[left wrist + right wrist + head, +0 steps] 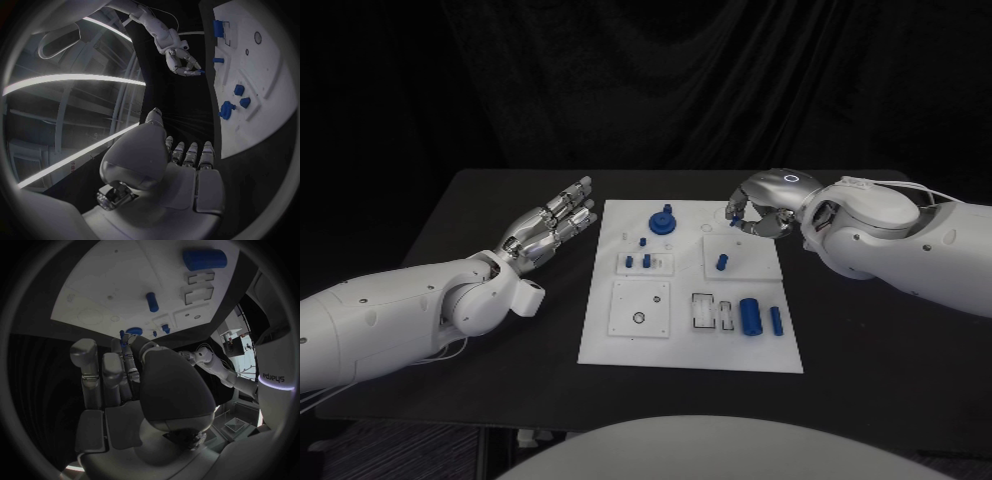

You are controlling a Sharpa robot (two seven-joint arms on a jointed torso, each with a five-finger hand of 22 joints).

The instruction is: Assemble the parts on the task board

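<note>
The left hand [554, 222] hovers open and spread just beside the board's [635, 340] left edge, holding nothing and touching no piece. If it sweeps inward it could bump the board and shake the standing pieces loose.

On the board, the gear [662, 221] sits near the far edge with its hub pointing straight up. Two short pegs [638, 262] stand nearby on a raised square, and another peg [723, 263] stands on the next square. In the near right corner a thick cylinder [750, 316] and a thin pin [776, 320] lie flat side by side, their long axes running from the near edge toward the far edge.

The right hand [759, 213] hovers over the far right corner of the board, fingers curled in and pinching a small blue piece [201, 72] at the fingertips. How that piece points I cannot tell; it is too small and half hidden. The risk here, I judge, is a tilted entry: if the piece meets its hole off-axis it may jam, or slip from such a light pinch and roll off onto the table [877, 340]
</note>
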